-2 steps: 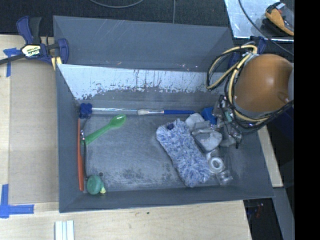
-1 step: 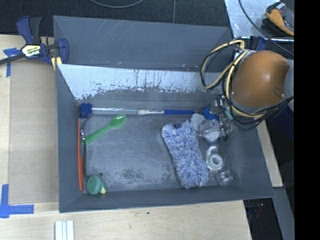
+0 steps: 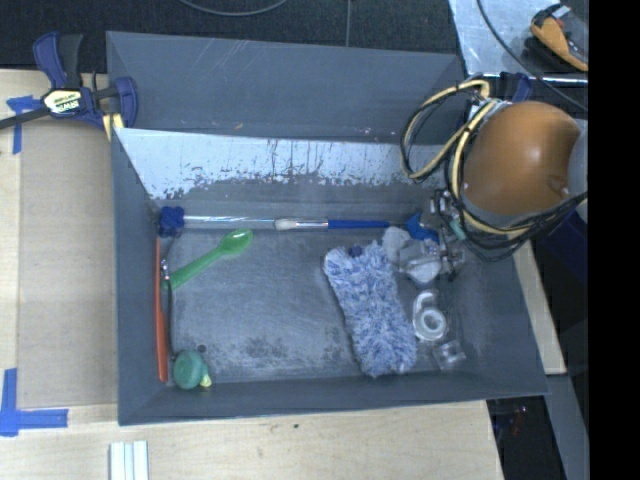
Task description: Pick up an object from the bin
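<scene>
My gripper is low at the bin's right side near the back wall, just under the arm's orange dome. Right below it lies a small pale grey crumpled thing, touching or nearly touching it. A blue shaggy duster cloth stretches from there toward the front wall. A clear plastic piece with a round white ring lies in front of the gripper, by the right wall. A long thin rod with blue ends runs along the back wall up to the gripper.
At the left, a green spoon lies slanted beside an orange stick along the left wall. A green ball sits in the front left corner. Bare bin floor lies between the spoon and the cloth.
</scene>
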### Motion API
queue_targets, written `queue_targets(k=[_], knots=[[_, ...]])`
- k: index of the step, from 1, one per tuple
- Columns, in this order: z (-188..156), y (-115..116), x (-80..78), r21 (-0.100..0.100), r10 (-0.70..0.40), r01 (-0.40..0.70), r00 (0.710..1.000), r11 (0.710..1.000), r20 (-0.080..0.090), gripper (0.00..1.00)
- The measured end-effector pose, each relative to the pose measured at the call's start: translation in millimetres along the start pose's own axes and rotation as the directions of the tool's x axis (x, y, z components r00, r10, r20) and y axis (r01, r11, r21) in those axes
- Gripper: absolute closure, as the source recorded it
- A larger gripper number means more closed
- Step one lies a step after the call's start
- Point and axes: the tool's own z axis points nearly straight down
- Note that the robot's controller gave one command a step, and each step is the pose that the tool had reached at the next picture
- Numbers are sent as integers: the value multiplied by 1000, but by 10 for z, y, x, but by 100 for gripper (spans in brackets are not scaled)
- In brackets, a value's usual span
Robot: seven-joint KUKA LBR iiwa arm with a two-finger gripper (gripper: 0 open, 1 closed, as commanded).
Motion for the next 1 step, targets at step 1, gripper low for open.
queue_targets(k=[1], knots=[[-555,98,-86,9,5,-5,1000,1000,3,100]])
